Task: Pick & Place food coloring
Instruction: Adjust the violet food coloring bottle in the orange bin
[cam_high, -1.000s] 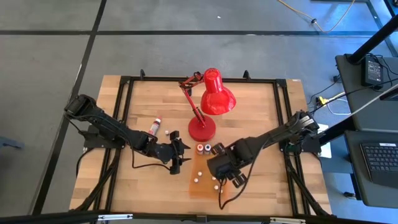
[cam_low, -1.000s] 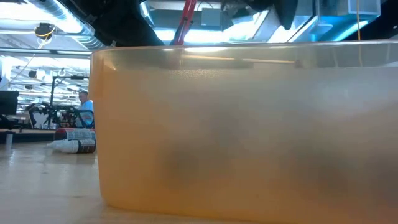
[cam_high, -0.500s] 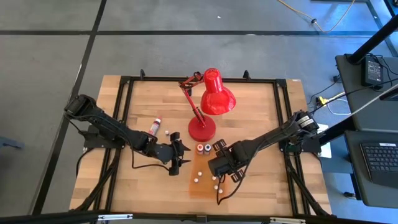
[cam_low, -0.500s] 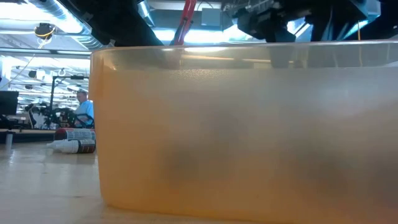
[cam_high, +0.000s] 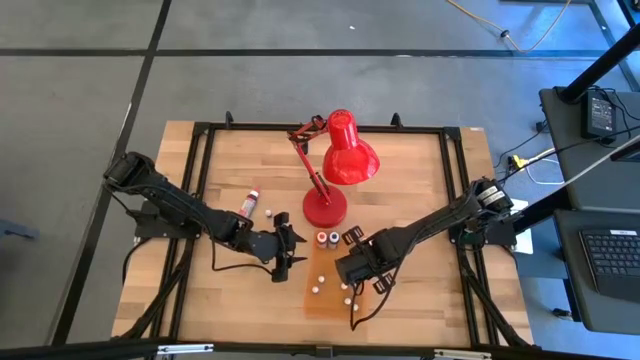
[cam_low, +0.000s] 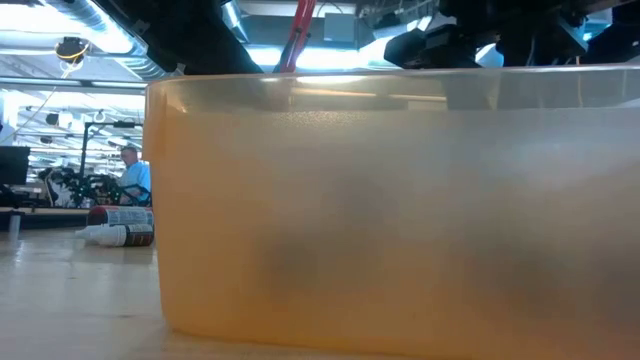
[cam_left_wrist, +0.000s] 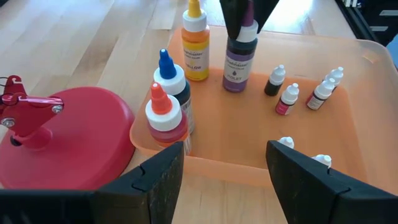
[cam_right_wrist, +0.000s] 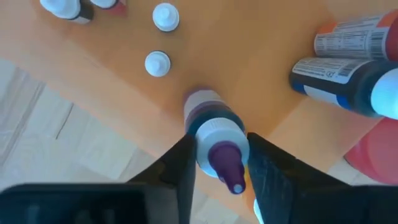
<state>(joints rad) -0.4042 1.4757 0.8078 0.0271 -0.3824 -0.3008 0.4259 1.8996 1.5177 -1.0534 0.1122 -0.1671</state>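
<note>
The food coloring bottles stand in a translucent orange tray (cam_left_wrist: 364, 118) near the table's front middle (cam_high: 325, 302): a yellow one (cam_left_wrist: 194, 46), a purple-capped one (cam_left_wrist: 239, 62), a blue-capped one (cam_left_wrist: 169, 78), a red-capped one (cam_left_wrist: 164, 118) and several tiny white-capped ones (cam_left_wrist: 289, 99). My right gripper (cam_right_wrist: 217, 149) hangs over the tray (cam_high: 353, 266), shut on the purple-capped bottle (cam_right_wrist: 211, 124). My left gripper (cam_left_wrist: 224, 152) waits open just left of the tray (cam_high: 285, 255), holding nothing. My right gripper pinches the purple-capped bottle between its two fingers (cam_right_wrist: 177, 168), at the white shoulder under the purple cap (cam_right_wrist: 208, 134). The fingers come from above, pointing down. The bottle stands upright with its base (cam_left_wrist: 235, 86) on the tray floor.
A red desk lamp (cam_high: 340, 160) stands behind the tray, its round base (cam_left_wrist: 68, 134) close to the tray's far corner. One more bottle (cam_high: 248, 203) lies on the wood at the left. In the low view the tray wall (cam_low: 400, 200) fills nearly all of the picture.
My right gripper has come down over the tray toward the purple-capped bottle and has tipped a little steeper. My left arm has kept still.
</note>
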